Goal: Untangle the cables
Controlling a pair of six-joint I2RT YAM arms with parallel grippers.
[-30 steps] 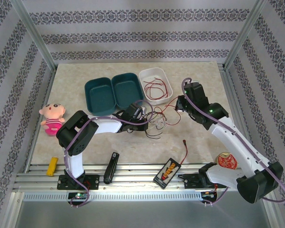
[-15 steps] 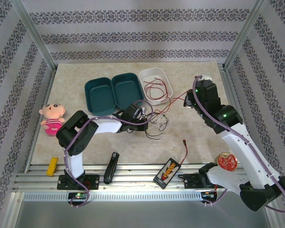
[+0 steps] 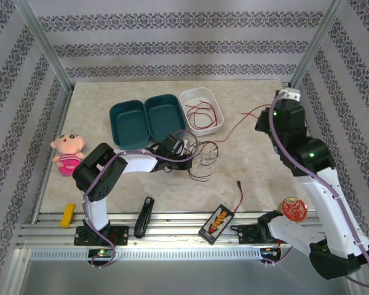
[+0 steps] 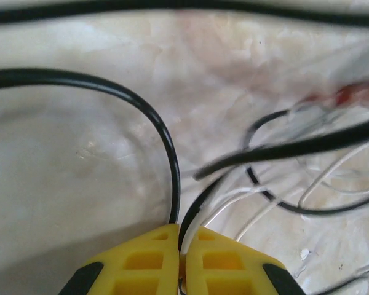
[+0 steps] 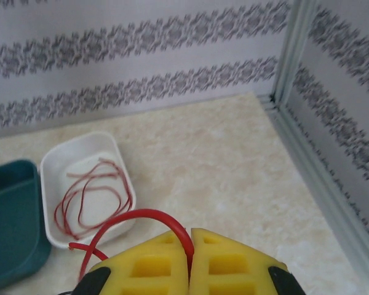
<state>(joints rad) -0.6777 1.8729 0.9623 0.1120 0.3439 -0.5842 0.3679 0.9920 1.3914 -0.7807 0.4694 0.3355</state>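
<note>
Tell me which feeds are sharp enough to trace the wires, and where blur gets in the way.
Left wrist: the black cable blurs where it passes nearest the lens; the white cable beyond is clearer. Right wrist: the red cable is crisp at the jaws. Top external: even light, sharp, but the cables look hair-thin.

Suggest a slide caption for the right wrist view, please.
Right hand shut on a red cable, white tray with another red coil beyond.

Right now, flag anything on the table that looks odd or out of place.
The red cable is strung off the table, from the black and white tangle pinched by the left gripper to the shut right gripper. Nothing else stands out.
</note>
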